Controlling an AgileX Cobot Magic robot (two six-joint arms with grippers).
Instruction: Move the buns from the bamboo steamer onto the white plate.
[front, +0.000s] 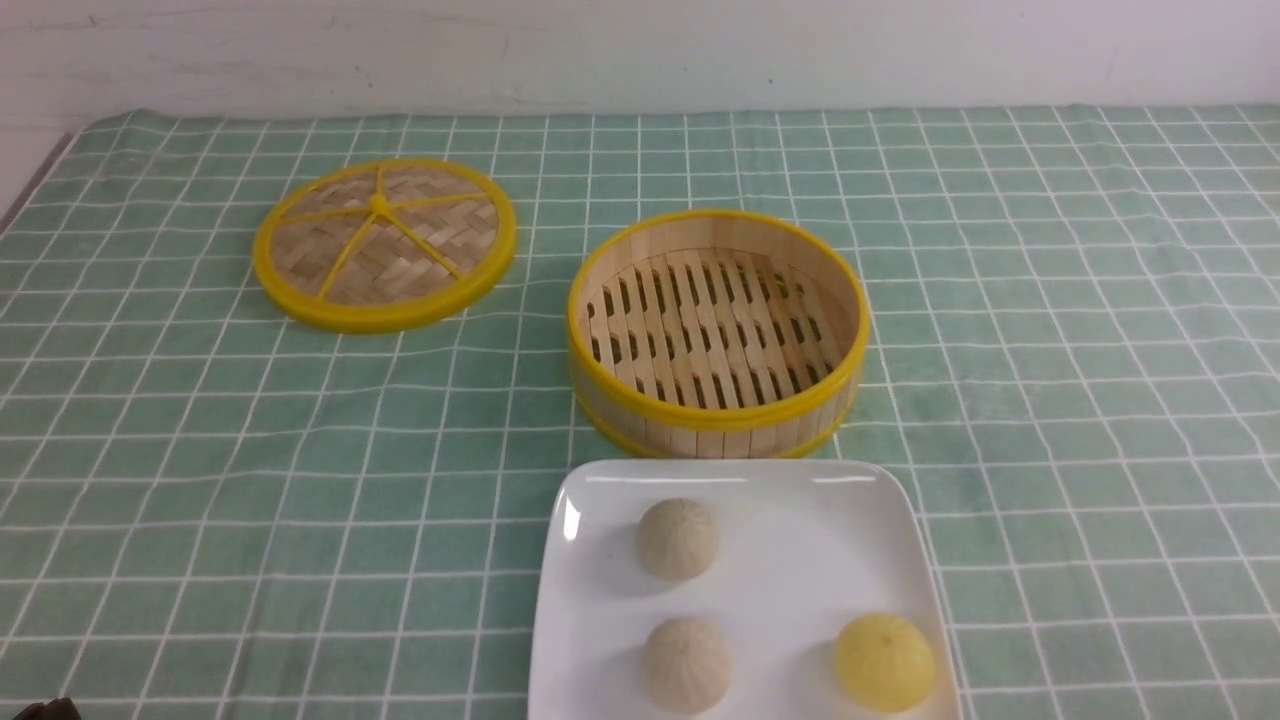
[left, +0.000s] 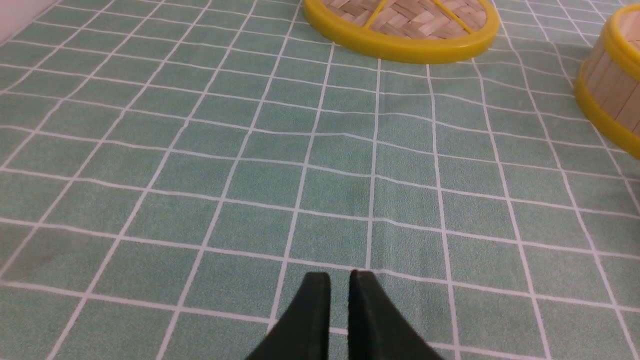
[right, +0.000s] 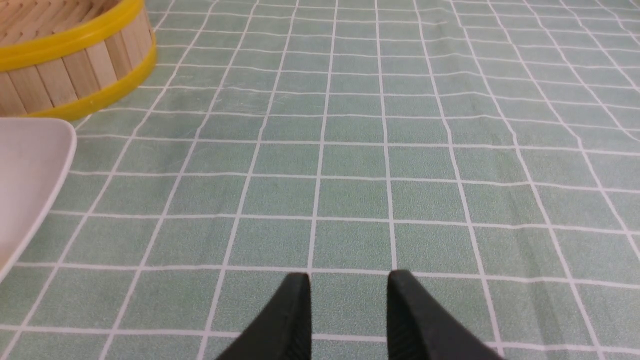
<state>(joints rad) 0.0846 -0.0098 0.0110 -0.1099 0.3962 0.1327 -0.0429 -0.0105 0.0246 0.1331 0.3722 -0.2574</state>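
Now all three buns sit inside the white plate rim — left hand nearly pressed together, right hand spread.

- A staged tabletop setup is showing here, more a test bench dressed as a dining table than a real kitchen.
- A green checked tablecloth is covering the whole surface.
- A bare white wall is running along at 12 o'clock.
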